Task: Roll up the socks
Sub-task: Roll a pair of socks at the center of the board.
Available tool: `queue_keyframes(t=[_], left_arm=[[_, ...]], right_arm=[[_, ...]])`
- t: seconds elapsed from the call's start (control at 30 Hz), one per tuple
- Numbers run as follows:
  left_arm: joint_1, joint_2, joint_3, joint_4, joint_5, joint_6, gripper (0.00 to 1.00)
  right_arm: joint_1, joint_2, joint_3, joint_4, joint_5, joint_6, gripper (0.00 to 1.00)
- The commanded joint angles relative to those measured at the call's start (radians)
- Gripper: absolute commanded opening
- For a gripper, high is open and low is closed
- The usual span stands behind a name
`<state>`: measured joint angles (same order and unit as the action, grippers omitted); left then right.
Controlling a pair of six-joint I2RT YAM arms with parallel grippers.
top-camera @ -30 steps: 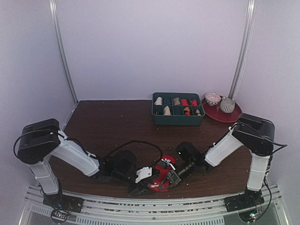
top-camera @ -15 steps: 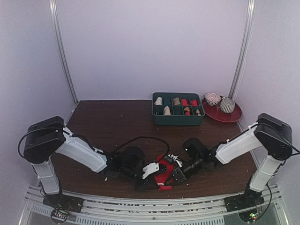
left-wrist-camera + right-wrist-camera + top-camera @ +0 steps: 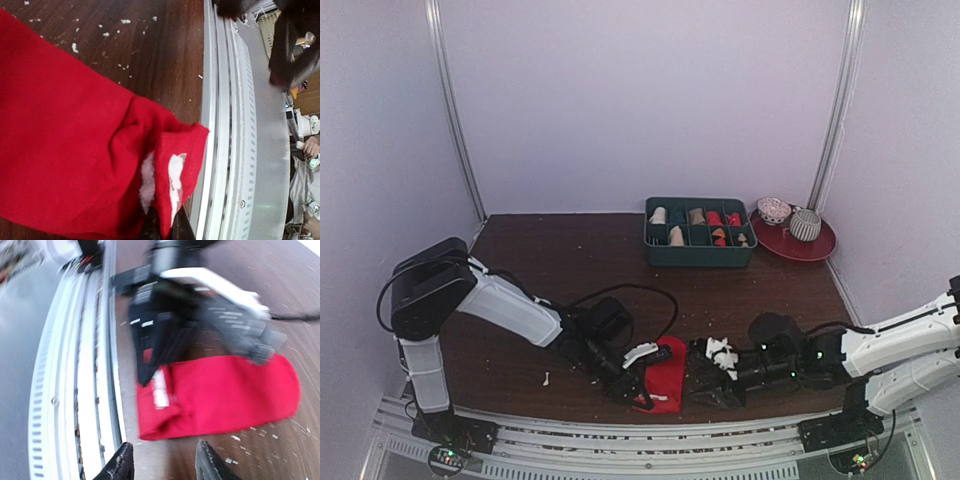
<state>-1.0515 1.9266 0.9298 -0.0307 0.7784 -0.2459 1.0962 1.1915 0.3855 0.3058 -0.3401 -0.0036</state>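
Withdrawn rightward off the red sock (image 3: 666, 376), the right gripper (image 3: 165, 465) was shown parted (nothing held); the left gripper (image 3: 165, 226) was clamped on the sock's hem near the table's (image 3: 570, 262) front edge.

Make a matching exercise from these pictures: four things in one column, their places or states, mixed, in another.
1. bright red fabric sock
2. left gripper
3. right gripper
4. dark green plastic compartment tray

A. open, holding nothing
B. at the far side, beside the round red plate
C. shut on the sock's edge
D. lying by the near edge of the brown table

Pairs: 1-D, 2-C, 3-A, 4-B
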Motion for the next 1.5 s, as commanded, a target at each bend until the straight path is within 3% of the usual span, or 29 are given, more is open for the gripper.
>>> queue_keyframes(t=[0.0,0.3,0.7,0.9,1.03,1.2,1.47], left_arm=[[0.018,0.075,0.001,-0.143,0.033,-0.007,0.0],[0.028,0.103,0.019,-0.158,0.037,0.009,0.0],[0.03,0.106,0.017,-0.168,0.06,0.027,0.0],[0.031,0.087,0.035,-0.165,0.031,0.034,0.0],[0.031,-0.019,0.032,-0.114,-0.108,0.043,0.35],[0.031,-0.208,-0.043,0.045,-0.328,0.082,0.97],[-0.021,-0.414,-0.377,0.587,-0.422,0.195,0.98]], right_arm=[[0.129,0.084,0.031,0.06,0.236,-0.196,0.45],[0.235,0.288,0.151,0.021,0.295,-0.311,0.45],[0.249,0.437,0.178,0.05,0.428,-0.285,0.4],[0.246,0.491,0.196,0.009,0.429,-0.202,0.16],[0.233,0.513,0.193,-0.052,0.356,-0.065,0.07],[0.189,0.496,0.108,0.005,0.115,0.13,0.06],[0.047,0.604,0.026,0.168,-0.269,0.393,0.06]])
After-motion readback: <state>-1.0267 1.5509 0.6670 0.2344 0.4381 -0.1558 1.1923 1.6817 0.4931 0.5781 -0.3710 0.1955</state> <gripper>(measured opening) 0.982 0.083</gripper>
